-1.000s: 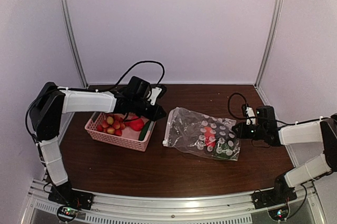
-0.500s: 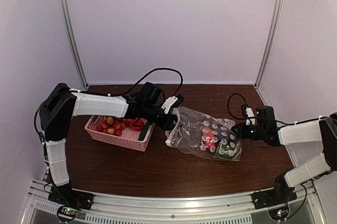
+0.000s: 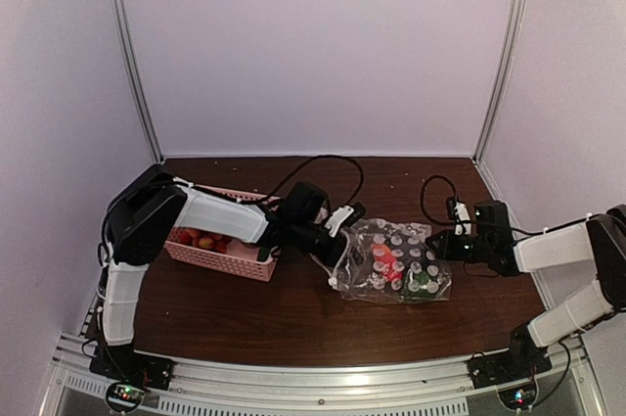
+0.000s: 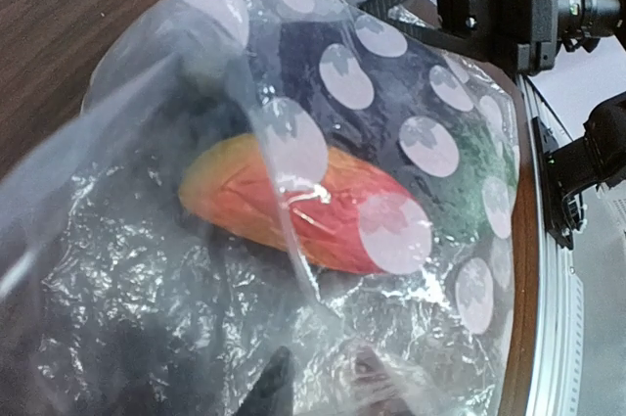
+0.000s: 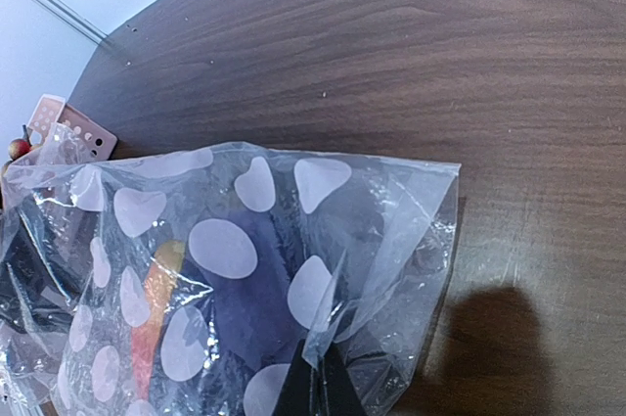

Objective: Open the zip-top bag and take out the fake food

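Plastic, clear and crinkly with white dots, is swamping both close-up views, so a lot stays murky. The bag (image 3: 401,274) lies on the brown table (image 3: 293,323) between the two arms, right of the pink basket (image 3: 223,255). Through its skin only some plastic food (image 4: 284,208) reads clearly: an orange-red piece, with a dark shape and a green patch behind it that I can't name. The left gripper (image 3: 339,248) is right at the bag's left end, but in its own camera the fingertips are just dark smudges behind the film at the bottom edge, so whether they are spread or pinching I cannot tell. The right gripper (image 5: 313,389) is plainer: its fingers are pressed together on a fold at the bag's right corner, only the tips in frame. The basket is half hidden under the left arm, a few red and yellow pieces peeking out. A second ago that arm was above the basket; it has since swung across to the bag, which lay flatter and longer then and now sits bunched up, nearer the right arm.
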You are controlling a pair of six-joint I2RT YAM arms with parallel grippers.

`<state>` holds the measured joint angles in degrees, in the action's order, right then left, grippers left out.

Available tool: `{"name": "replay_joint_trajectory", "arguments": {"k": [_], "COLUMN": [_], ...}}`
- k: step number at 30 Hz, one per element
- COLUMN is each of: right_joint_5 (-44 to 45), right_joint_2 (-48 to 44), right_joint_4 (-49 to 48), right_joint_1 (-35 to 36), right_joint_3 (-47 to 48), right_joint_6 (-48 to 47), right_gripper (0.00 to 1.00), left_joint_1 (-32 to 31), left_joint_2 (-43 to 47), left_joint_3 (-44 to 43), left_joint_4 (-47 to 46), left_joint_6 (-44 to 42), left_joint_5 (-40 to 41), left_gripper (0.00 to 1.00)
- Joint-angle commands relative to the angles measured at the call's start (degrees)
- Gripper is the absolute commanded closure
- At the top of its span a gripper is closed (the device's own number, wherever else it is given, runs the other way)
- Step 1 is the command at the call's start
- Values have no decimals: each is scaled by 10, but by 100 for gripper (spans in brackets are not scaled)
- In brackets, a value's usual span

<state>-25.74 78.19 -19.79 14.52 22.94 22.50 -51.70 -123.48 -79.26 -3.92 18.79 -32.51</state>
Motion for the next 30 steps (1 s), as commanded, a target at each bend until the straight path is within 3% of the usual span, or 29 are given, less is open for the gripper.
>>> {"name": "replay_joint_trajectory", "arguments": {"k": [1, 6, 13, 23, 30], "right_joint_5": [-19, -9, 10, 18, 32], "right_joint_2": [13, 4, 4, 22, 50], "right_joint_4": [-40, -47, -37, -52, -68], "right_joint_1": [10, 17, 19, 52, 90], "right_joint_3": [-27, -44, -47, -50, -40], "right_joint_6": [35, 47, 52, 58, 67], "right_gripper": [100, 100, 100, 100, 100], "left_joint_1": [-8, -8, -8, -11, -15], "left_joint_2": [-38, -62, -73, -104, -122], "left_joint_3": [-29, -31, -35, -49, -65], "left_joint_4": [-63, -90, -51, -127, -147], "left_joint_6": [57, 106, 130, 168, 171], "left_joint_5": [-1, -2, 75, 0, -40], "left_gripper": [76, 70, 66, 60, 46]}}
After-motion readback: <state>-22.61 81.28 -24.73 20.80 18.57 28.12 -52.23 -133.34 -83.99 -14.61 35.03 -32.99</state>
